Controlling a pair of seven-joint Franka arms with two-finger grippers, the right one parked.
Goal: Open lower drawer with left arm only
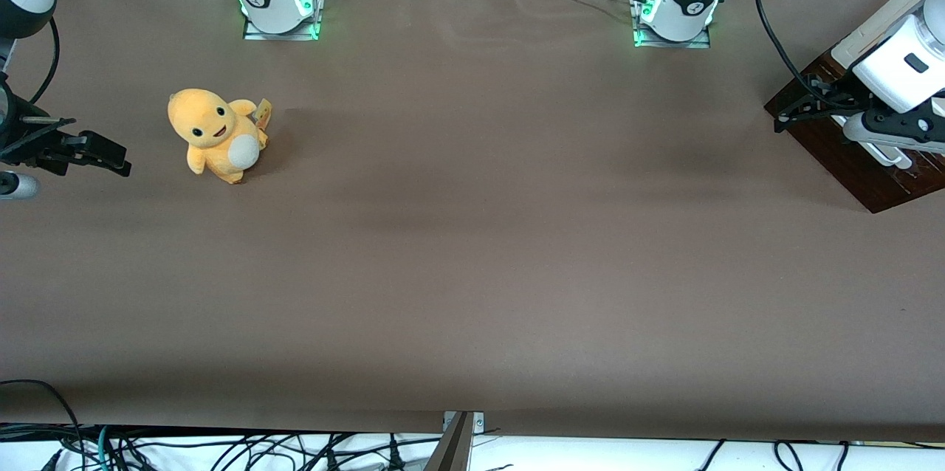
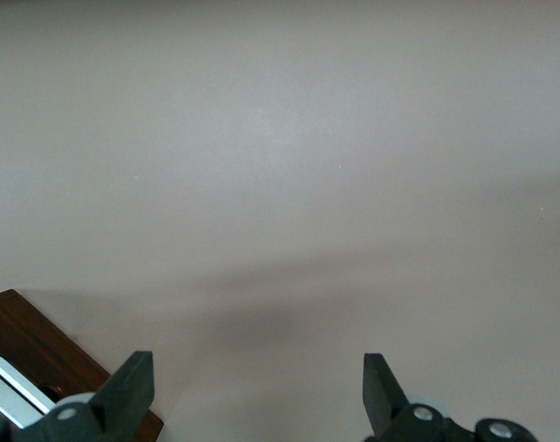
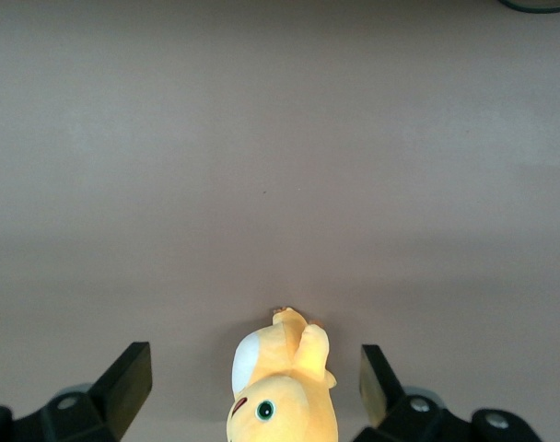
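Your gripper (image 1: 794,111) hangs wide open over the lower drawer (image 1: 860,161) at the frame's right edge. Miss its white handle (image 2: 13,391) and you'll scrape wood.

Dark-brown lower drawer (image 1: 864,168) – white bar handle, beneath left arm (image 1: 897,65), claw (image 2: 258,391) spread.

The left arm (image 1: 897,61) runs off the front view's edge and covers much of the lower drawer (image 1: 860,161), whose white handle (image 2: 13,391) shows only in part. The gripper (image 1: 794,111) hangs over the drawer's corner, fingers (image 2: 133,387) spread wide, their bases cropped.
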